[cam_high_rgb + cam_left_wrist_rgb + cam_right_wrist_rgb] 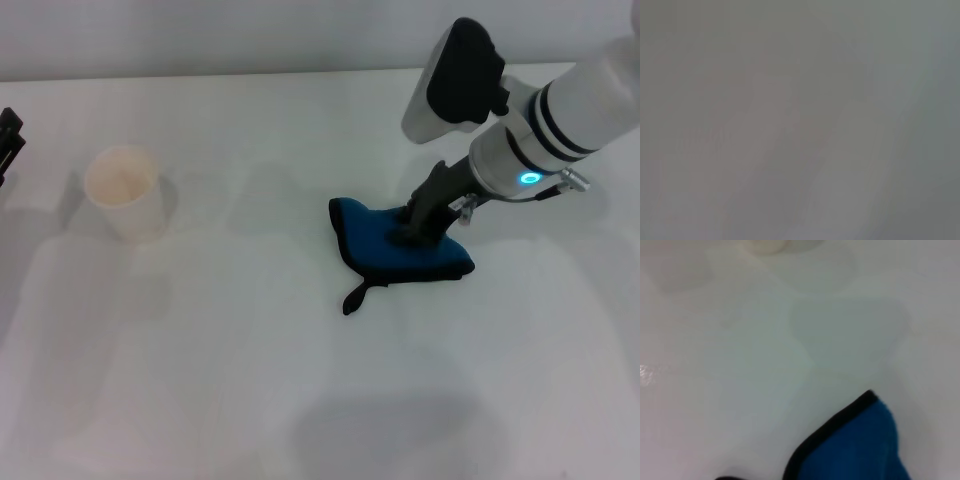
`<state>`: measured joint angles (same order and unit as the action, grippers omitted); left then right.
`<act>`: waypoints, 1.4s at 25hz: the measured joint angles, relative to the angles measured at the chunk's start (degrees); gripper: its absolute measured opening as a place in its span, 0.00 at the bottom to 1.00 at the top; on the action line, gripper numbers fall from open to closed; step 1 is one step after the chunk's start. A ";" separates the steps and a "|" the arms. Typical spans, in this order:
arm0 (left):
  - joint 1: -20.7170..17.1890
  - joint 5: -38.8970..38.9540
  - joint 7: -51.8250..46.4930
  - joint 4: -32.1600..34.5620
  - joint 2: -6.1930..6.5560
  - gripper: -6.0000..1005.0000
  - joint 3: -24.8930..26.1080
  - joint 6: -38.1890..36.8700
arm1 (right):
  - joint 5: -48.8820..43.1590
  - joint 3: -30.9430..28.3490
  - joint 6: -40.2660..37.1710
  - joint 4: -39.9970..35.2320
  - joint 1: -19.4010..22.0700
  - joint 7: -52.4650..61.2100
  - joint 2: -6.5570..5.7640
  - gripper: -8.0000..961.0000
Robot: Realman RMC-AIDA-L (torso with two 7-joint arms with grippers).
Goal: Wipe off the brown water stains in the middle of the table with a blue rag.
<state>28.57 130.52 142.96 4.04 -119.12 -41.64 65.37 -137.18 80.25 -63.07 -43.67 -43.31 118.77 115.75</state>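
A: Head view first. Where is the right pincer (412, 232)?

B: It comes down from the right arm and presses into the top of the blue rag (398, 252), which lies crumpled on the table (250, 380) near the middle. The dark fingers sink into the cloth and look pinched together on a fold of it, so it appears to grip the rag.

A: And around the pincer?

B: The rag's black loop tag (357, 296) trails out from under it on the near side, toward the robot. Well off to the pincer's left stands a cream paper cup (125, 193), upright, apart from the rag. I cannot make out any brown water stains on the white surface here.

A: The left pincer?

B: Only a dark bit of it (8, 140) shows at the left edge, parked far from the rag; whether it is open I cannot tell.

A: Left wrist view?

B: Just a blurred grey field; nothing can be told apart.

A: Right wrist view?

B: The blue rag (855, 445) with its black trimmed edge shows at the bottom, right of the middle, lying on the table (740, 365). The cup's base (775, 244) is just visible at the far edge. The pincer's own fingers are not seen.
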 joint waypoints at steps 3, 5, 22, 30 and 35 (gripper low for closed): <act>0.00 0.00 -0.01 -0.07 0.01 0.86 -0.02 0.03 | 1.42 -0.24 1.00 -2.50 1.83 -0.25 -0.17 0.15; 0.00 0.00 -0.01 -0.07 0.02 0.86 -0.02 0.03 | 3.56 -0.42 2.05 -4.46 3.42 -0.35 -0.34 0.21; 0.65 2.10 -0.05 0.20 0.20 0.86 0.16 -0.48 | 69.61 -20.98 4.50 4.16 17.98 -28.93 -0.43 0.91; 0.61 3.08 -0.06 0.32 0.20 0.86 0.16 -0.54 | 86.72 -37.63 0.09 22.92 19.22 -55.22 -0.26 0.91; 0.83 3.22 0.00 0.91 0.20 0.86 0.16 -2.03 | 92.79 -38.51 1.87 29.11 18.97 -76.51 -0.20 0.91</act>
<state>29.40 133.74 142.96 4.95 -118.92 -41.49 63.35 -44.40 41.74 -61.21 -14.56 -24.34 42.26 115.56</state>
